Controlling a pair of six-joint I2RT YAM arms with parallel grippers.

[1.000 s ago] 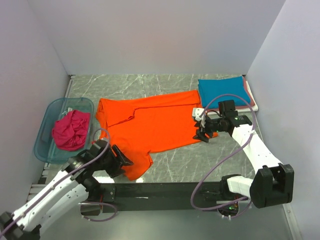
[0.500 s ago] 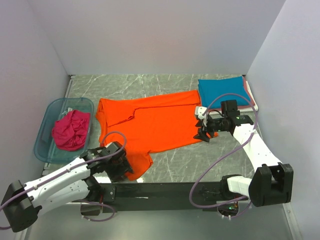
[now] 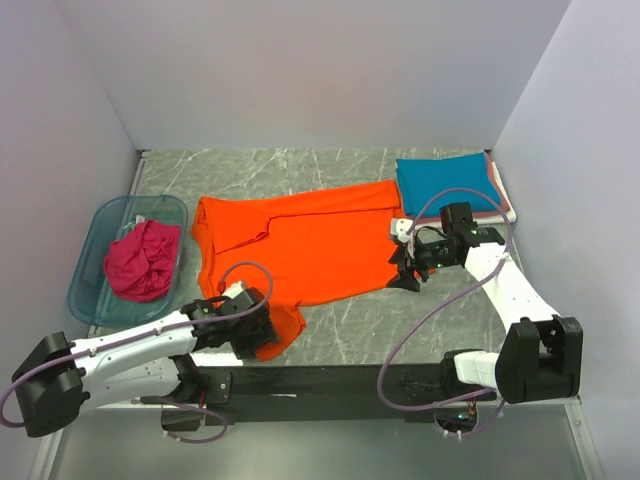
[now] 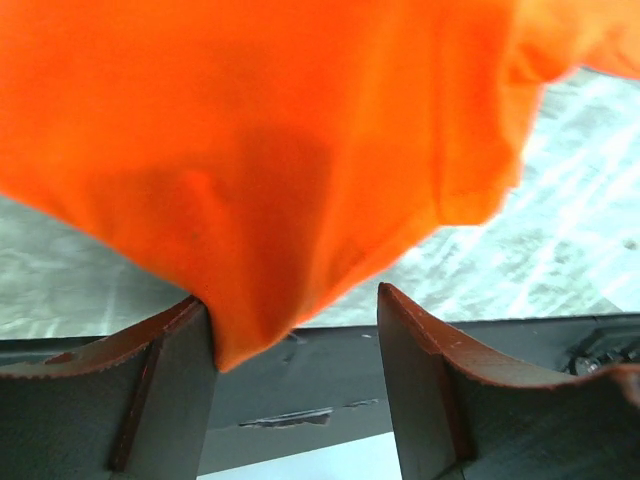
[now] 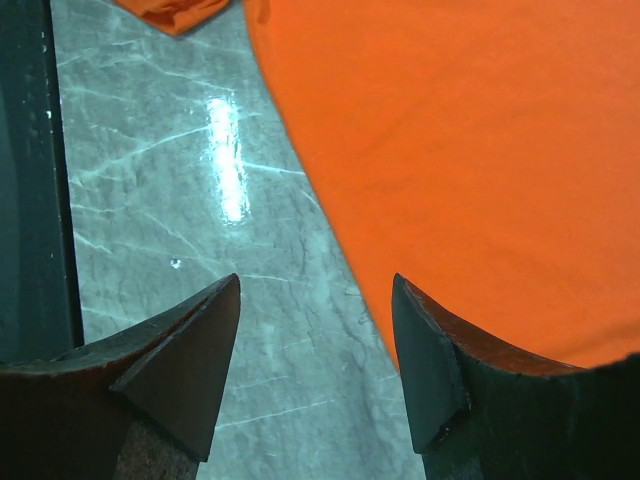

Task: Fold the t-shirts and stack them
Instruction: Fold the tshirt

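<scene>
Orange t-shirt [image 3: 300,250] lies with near corner inside released left claw [image 4: 292,305], side hem under released right claw [image 5: 316,290].

orange tee [image 3: 300,250] spread flat, teal tee [image 3: 445,185] folded

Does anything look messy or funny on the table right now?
Yes. The magenta t-shirt is scrunched in a ball inside the blue tub, not folded. The orange t-shirt lies crooked on the table, its left end rumpled. The teal t-shirt at the back right looks neatly folded.
</scene>
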